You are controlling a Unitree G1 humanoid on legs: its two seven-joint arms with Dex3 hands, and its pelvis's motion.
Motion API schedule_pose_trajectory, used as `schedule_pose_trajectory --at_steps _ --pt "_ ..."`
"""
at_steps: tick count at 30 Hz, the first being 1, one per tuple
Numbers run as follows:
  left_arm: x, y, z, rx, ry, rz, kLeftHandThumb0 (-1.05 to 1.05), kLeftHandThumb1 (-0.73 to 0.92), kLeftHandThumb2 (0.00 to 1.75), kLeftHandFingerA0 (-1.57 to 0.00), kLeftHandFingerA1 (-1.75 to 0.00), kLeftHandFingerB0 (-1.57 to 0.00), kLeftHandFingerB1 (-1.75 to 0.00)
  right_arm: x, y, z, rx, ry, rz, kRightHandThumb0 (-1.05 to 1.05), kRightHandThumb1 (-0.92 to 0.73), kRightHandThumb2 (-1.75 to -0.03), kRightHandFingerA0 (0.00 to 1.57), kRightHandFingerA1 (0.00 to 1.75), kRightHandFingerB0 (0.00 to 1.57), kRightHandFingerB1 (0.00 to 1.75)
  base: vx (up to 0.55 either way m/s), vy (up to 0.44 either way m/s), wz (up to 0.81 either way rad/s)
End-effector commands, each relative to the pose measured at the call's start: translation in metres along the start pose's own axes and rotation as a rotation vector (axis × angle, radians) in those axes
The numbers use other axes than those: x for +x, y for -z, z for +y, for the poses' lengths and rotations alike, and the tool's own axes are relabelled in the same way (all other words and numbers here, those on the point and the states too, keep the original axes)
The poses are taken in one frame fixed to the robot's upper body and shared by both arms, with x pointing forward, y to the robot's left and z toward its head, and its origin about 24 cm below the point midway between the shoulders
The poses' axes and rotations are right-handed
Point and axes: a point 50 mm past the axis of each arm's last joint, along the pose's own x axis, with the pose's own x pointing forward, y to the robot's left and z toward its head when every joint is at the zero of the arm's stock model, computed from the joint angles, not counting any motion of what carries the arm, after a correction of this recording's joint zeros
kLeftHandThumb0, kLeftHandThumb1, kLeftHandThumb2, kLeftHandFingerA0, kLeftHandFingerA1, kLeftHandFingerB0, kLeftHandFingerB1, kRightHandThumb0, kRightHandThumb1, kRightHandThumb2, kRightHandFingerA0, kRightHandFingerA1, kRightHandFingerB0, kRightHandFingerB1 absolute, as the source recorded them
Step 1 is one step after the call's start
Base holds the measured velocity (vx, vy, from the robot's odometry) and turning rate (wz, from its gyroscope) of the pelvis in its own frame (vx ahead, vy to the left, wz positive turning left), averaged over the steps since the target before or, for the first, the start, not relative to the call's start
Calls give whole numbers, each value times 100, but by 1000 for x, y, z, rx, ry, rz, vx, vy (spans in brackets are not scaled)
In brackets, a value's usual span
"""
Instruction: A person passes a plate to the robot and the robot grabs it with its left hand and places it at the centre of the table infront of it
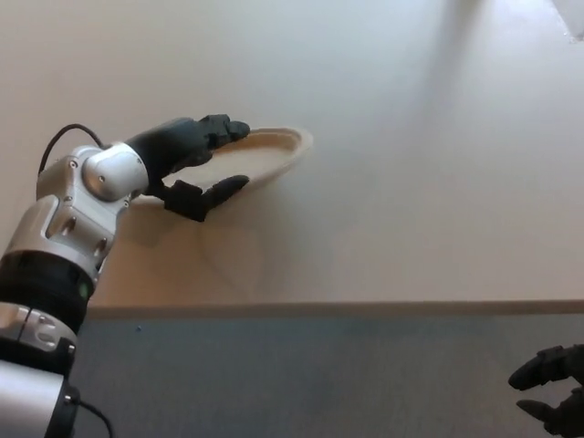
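A beige paper plate (271,153) hangs tilted over the pale table (392,210), its right rim raised and its inside seen at a slant. My left hand (196,162) is open around the plate's left edge. Its two fingers (222,129) lie over the rim and its thumb (219,190) sits underneath. The silver left forearm (78,214) comes in from the lower left. My right hand (553,391) shows only partly at the bottom right corner, below the table, its dark fingers apart and holding nothing.
The table's front edge (365,308) runs across the picture, with grey floor (301,374) below it. A black cable (55,144) loops behind my left arm. A pale object (573,14) shows at the top right corner.
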Motion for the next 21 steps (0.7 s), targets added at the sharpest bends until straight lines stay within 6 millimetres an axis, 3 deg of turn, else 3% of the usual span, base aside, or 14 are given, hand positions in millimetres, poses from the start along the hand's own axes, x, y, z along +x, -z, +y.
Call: schedule_pose_trajectory --at_steps 1,4,5,10,11,12,13,14,15,16,18,19,20,21 --pt "-1 -3 9 -29 49 31 -52 37 74 0 -10 0 0 -1 -1 -12 5 8 21 -50 -58 -57 68 64 57 53 0 0 0" --pt "-2 0 10 -25 28 16 -73 37 56 -2 -24 0 0 0 -5 -15 3 8 14 -50 -58 -57 68 67 56 54 0 0 0" --pt "-2 0 11 -22 24 17 -90 52 92 -2 -8 0 0 0 -6 -16 6 11 12 -49 -56 -57 67 66 57 54 0 0 0" --pt "-5 -2 17 43 12 18 -100 63 108 -9 -21 0 0 1 -12 -22 6 22 2 -48 -56 -57 72 67 57 55 0 0 0" --pt "-5 -2 19 18 -3 18 -102 73 113 -14 -21 0 0 1 -14 -23 8 25 0 -48 -40 -87 73 76 47 62 0 0 0" --pt "-5 -2 19 7 -9 18 -102 73 113 -14 -21 0 0 2 -15 -24 10 26 -1 -48 -40 -87 73 76 47 62 0 0 0" --pt "-4 -1 19 -13 -13 21 -97 91 80 -7 -28 0 0 1 -15 -24 9 27 -1 -47 -56 -56 71 66 57 53 0 0 0" --pt "-4 0 18 -39 -18 25 -97 91 80 -7 -28 0 0 1 -15 -24 9 28 -2 -47 -56 -56 71 66 57 53 0 0 0" --pt "-5 0 20 -33 -37 21 -96 88 126 0 -16 0 -4 2 -17 -25 12 30 -6 -47 -56 -56 71 66 57 54 0 0 0" --pt "-6 -1 21 -33 -60 -7 -88 85 126 0 -14 0 -11 2 -18 -26 15 31 -11 -49 -41 -86 70 76 48 62 0 0 0" --pt "-8 -4 22 -25 -78 -43 -98 90 128 0 -6 0 -3 2 -18 -26 22 31 -14 -49 -39 -86 70 77 47 62 0 0 0" --pt "-9 -7 24 -46 -105 -62 -97 85 125 0 -6 0 -7 1 -19 -27 13 32 -17 -48 -55 -56 70 67 57 54 0 0 0" --pt "-14 -13 26 -49 -143 -109 -102 83 105 -4 -16 -3 -13 2 -19 -28 11 33 -13 -48 -41 -87 70 75 48 62 0 0 0" --pt "-19 -20 28 -39 -179 -162 -102 83 105 -4 -16 -3 -13 2 -18 -27 15 33 -7 -48 -41 -87 70 75 48 62 0 0 0"
